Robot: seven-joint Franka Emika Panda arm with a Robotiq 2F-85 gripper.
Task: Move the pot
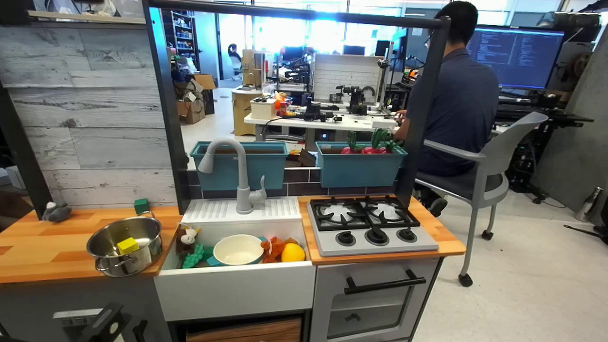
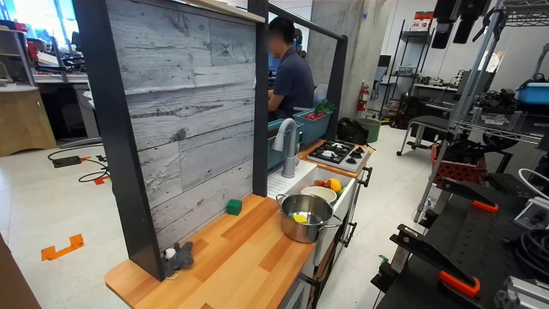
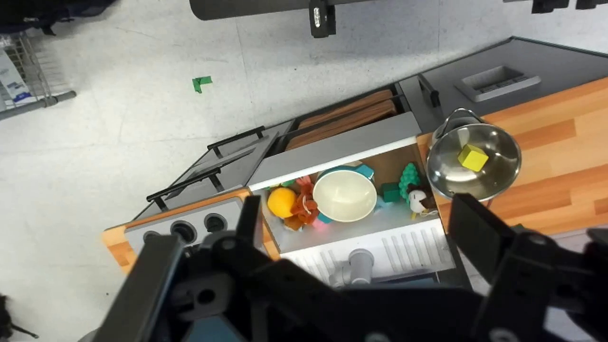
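- Jaws: high, aimed down toward the sink (image 1: 235, 292); spread wide apart in the wrist view.
- Pot (image 2: 302, 231): upright on the desk (image 2: 240, 253), just beside the sink.
- Block (image 3: 473, 157): yellow, inside the pot.

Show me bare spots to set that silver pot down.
Bare wooden counter lies between the silver pot and the gray plush toy, with a green block by the back panel. The stove carries nothing. The sink is crowded with a cream bowl, yellow-orange ball and toys.
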